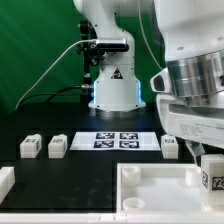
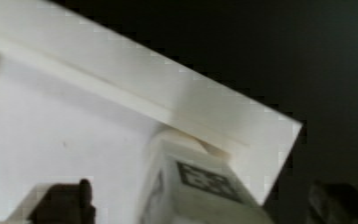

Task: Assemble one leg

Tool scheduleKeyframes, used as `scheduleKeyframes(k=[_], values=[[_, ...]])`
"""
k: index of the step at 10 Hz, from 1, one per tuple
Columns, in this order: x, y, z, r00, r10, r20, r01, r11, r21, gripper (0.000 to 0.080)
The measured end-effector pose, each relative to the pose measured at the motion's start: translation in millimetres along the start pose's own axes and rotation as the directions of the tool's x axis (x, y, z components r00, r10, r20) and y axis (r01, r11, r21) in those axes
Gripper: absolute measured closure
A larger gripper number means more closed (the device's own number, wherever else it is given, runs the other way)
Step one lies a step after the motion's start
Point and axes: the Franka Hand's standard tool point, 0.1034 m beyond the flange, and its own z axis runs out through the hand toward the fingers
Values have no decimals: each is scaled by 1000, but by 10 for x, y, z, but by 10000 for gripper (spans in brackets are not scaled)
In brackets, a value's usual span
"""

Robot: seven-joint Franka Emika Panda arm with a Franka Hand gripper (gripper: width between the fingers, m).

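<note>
Nearest to us, in the wrist view, is the leg (image 2: 202, 182), its square black-and-white tag towards the lens, standing at a corner of the white tray-like piece (image 2: 69, 120). The end effector (image 2: 197, 208) straddles it. One dark finger (image 2: 60, 205) shows over the tray and the other on the far side, with a gap between each and the leg, so we judge it spread and holding nothing. To seat this leg well, we would close squarely on its flat sides, keep it upright over its socket, and turn without pushing sideways, since the tray looks free to slide on the tabletop (image 1: 90, 165). On labels, we can read no writing. The marker board (image 1: 118, 139) carries four tags. A spare leg (image 1: 171, 147) lies just beside it on the exterior view's right, and a second spare leg (image 1: 57, 146) and a third spare leg (image 1: 29, 146) on its left, each tagged. The arm's base (image 1: 112, 80) bears a triangular symbol.
</note>
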Motion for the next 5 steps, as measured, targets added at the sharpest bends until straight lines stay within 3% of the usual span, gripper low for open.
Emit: scheduleKeyframes(k=[1,4,5], values=[[18,29,-3,990,-140,9,141,990,-11,165],[27,28,7,923,-386,4,386,923,-14,151],[-18,35,9,834,-552,14,551,830,-91,151]])
